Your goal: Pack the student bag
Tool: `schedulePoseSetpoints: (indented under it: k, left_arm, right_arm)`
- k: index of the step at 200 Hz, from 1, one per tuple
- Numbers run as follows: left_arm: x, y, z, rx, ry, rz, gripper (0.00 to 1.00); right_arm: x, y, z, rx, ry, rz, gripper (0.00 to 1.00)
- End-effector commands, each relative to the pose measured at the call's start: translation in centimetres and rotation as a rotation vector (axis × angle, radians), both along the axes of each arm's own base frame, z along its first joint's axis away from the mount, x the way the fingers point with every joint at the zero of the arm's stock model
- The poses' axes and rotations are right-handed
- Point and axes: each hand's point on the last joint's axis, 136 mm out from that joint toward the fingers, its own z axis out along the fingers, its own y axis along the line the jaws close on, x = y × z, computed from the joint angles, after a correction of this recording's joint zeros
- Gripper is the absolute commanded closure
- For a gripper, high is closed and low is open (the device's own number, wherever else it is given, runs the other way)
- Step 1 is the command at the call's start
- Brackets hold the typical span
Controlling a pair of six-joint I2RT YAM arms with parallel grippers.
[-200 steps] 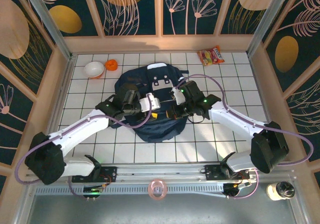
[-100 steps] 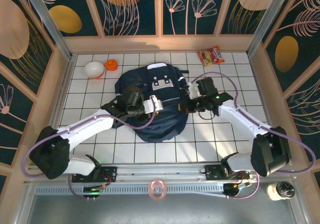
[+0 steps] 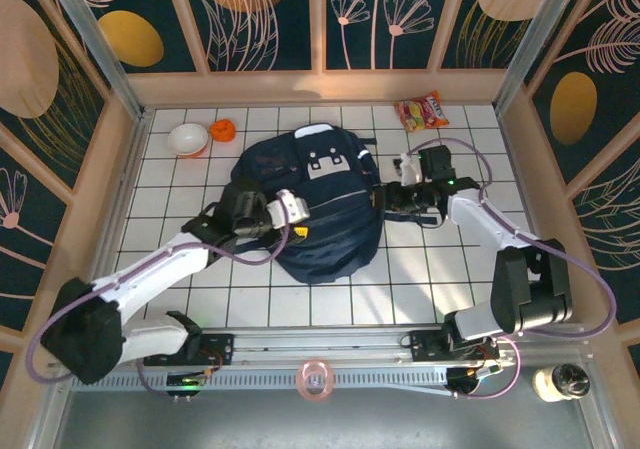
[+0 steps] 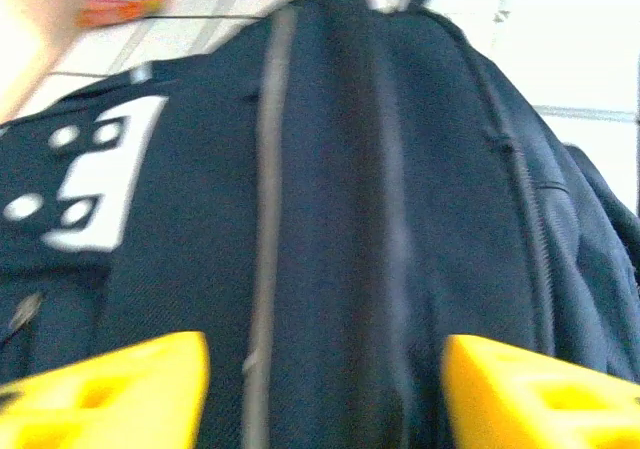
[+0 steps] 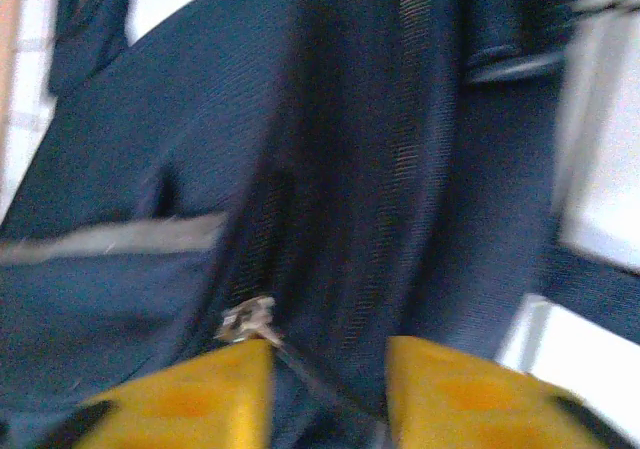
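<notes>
The student bag (image 3: 322,209), navy blue with a grey-white patch near its top, lies flat in the middle of the tiled table. My left gripper (image 3: 299,225) moves above its left side. In the left wrist view the yellow fingers (image 4: 110,389) stand wide apart over the bag's (image 4: 330,189) fabric and a light stripe, gripping nothing. My right gripper (image 3: 393,195) is at the bag's right edge. In the right wrist view its fingers (image 5: 470,399) stand apart just below a metal zip slider (image 5: 248,319), with a thin pull cord and dark fabric (image 5: 330,169) between them.
A white bowl (image 3: 188,139) and a small orange thing (image 3: 223,129) sit at the back left. A snack packet (image 3: 421,111) lies at the back right. A roll of tape (image 3: 316,378) sits on the near rail. Wooden walls enclose the table.
Only the right gripper has drawn away from the bag's middle, out to its right edge. Both sets of jaws have come open.
</notes>
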Motion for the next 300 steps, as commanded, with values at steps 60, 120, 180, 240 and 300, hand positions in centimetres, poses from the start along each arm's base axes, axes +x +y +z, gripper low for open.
schedulePoseSetpoints:
  k: [60,120,180,240,300]
  left_arm:
    - [7.9,21.1,6.2,-0.502,-0.247,1.180,0.01]
    - [6.4,26.9,-0.4,-0.481,-0.392,1.398,0.01]
    - [8.1,28.4,-1.6,-0.513,-0.418,1.373,0.01]
    - [10.0,29.5,-3.1,-0.526,-0.337,1.379,0.01]
    - [10.1,29.5,-3.2,-0.522,-0.330,1.378,0.01]
  right_arm:
    - [5.0,-15.0,5.2,-0.212,-0.591,-0.462,0.01]
    - [3.5,-15.4,0.0,-0.253,-0.762,-0.452,0.01]
    - [3.5,-14.4,0.5,-0.255,-1.008,-0.449,0.01]
    - [5.0,-16.7,-0.5,-0.278,-0.913,-0.566,0.01]
    - [5.0,-16.7,-0.4,-0.276,-0.916,-0.568,0.01]
